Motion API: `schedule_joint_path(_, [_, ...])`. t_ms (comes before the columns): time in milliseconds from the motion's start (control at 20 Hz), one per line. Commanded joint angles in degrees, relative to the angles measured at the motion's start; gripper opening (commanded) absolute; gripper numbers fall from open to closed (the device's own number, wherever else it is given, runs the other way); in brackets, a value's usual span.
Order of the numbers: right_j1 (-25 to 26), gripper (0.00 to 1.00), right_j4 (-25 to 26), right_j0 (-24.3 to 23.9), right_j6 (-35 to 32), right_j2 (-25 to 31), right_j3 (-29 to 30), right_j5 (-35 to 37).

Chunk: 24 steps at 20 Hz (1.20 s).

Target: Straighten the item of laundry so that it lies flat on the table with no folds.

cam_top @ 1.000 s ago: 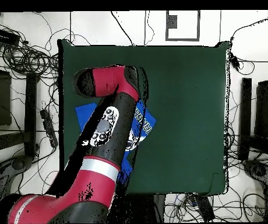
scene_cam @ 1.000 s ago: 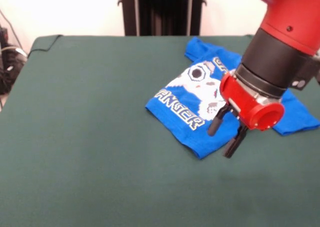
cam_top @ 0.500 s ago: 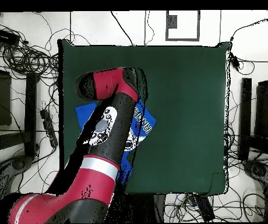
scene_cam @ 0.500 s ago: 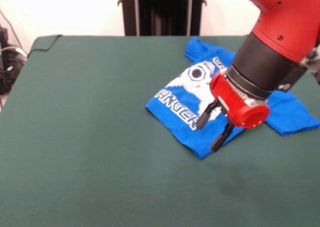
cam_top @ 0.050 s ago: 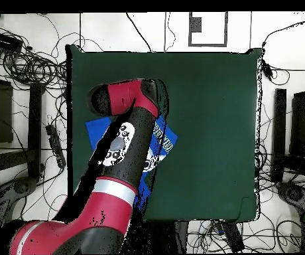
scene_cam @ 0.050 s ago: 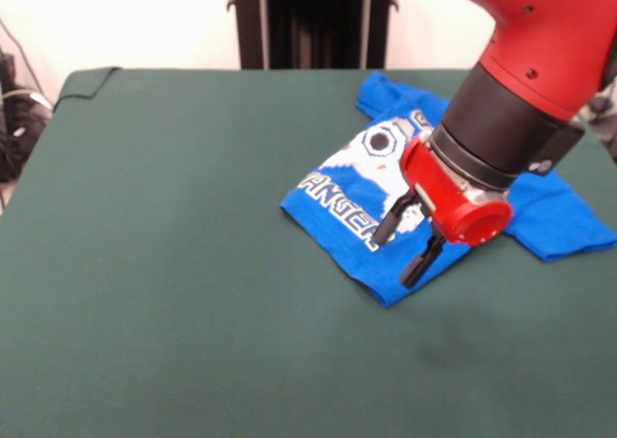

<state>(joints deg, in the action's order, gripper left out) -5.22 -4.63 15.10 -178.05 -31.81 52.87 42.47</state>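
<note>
The item of laundry, a bright blue T-shirt point(scene_cam @ 0.050 s ago: 357, 206) with a white print and block lettering, lies rumpled on the right half of the dark green table point(scene_cam @ 0.050 s ago: 174, 264). My gripper point(scene_cam @ 0.050 s ago: 398, 252) hangs open just above the shirt's near corner, its two black fingers point(scene_cam @ 0.050 s ago: 386, 228) spread apart with nothing between them. The red wrist and black forearm hide the middle of the shirt; one sleeve pokes out at the right. In the overhead view the arm covers most of the shirt point(cam_top @ 0.050 s ago: 166, 138), and the gripper is hidden under the arm.
A folded corner of the green cloth shows at the table's far left point(scene_cam @ 0.050 s ago: 87, 79). A black post point(scene_cam @ 0.050 s ago: 313, 18) stands behind the table. Cables point(cam_top @ 0.050 s ago: 29, 63) and dark equipment surround the table in the overhead view.
The gripper has moved left and slightly away from the table's near edge, from beyond the shirt's near corner to above it. It has stayed open. The shirt has not moved.
</note>
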Motion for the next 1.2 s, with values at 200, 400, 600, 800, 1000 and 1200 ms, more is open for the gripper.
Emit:
schedule_joint_path(200, [-3.33,1.00,2.59,0.30,7.25,7.45,10.04,3.38])
schedule_joint_path(400, [-4.33,1.00,3.57,0.30,8.00,7.45,12.45,2.27])
schedule_joint_path(600, [-5.24,1.00,4.21,-1.03,9.14,9.42,14.12,0.45])
schedule_joint_path(800, [-5.72,1.00,5.01,-2.14,9.99,11.59,15.06,-1.56])
schedule_joint_path(1000, [-5.79,1.00,5.80,-2.78,9.61,13.30,15.75,-3.12])
schedule_joint_path(1200, [-6.41,1.00,6.45,-2.97,7.08,14.62,16.77,-4.71])
